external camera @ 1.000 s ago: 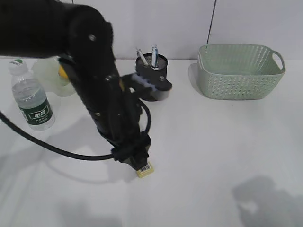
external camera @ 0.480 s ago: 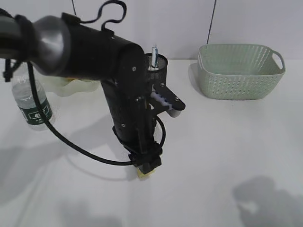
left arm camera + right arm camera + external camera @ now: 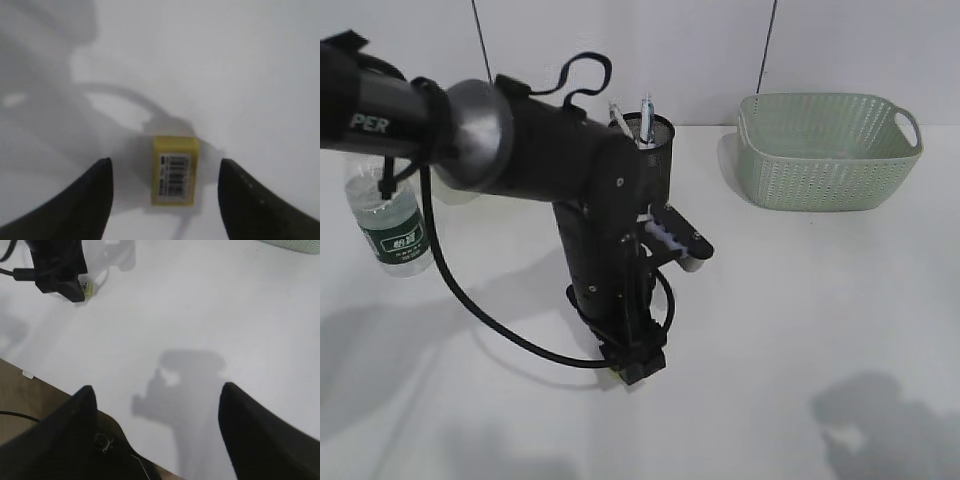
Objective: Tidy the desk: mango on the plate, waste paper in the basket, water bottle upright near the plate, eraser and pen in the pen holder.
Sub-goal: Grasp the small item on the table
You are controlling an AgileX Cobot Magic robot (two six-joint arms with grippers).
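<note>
Exterior view: bottle (image 3: 388, 215) upright at left; pens already in holder (image 3: 650, 140); basket (image 3: 828, 150) contents, plate and mango hidden | left gripper (image 3: 165, 200) spread wide, straddling eraser (image 3: 174, 170) lying on worktop (image 3: 800, 330), not yet gripped | right gripper (image 3: 155, 440) wide apart, empty, idle | left to do, likely: eraser into holder

A small yellow eraser (image 3: 174, 171) with a barcode label is lying flat on the desk (image 3: 250, 60), probably untouched.
</note>
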